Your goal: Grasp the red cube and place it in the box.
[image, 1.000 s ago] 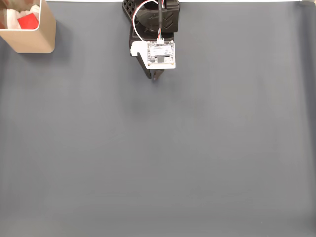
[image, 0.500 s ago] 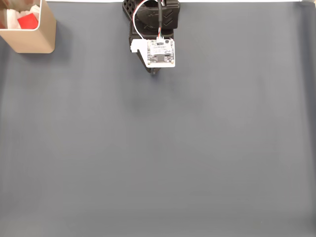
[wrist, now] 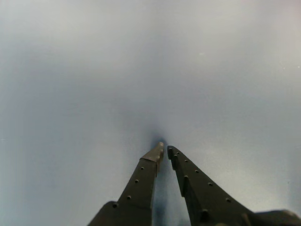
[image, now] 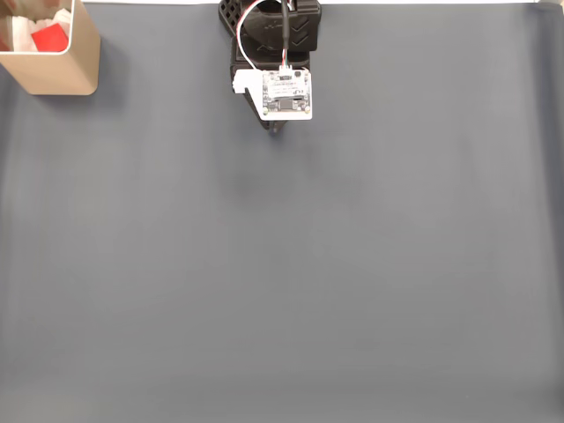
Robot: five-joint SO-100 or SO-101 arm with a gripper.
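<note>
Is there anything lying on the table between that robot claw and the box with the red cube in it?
No. In the fixed view, only bare grey mat separates the gripper from the box.

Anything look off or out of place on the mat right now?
Nothing stands out. The small red cube sits inside the tan open-topped box at the fixed view's top-left corner. The black gripper is empty, fingertips nearly together, over the bare grey mat.

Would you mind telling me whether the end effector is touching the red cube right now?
Apart. The fixed view shows the red cube inside the box at top left, with bare grey mat between it and the end effector at top centre.
</note>
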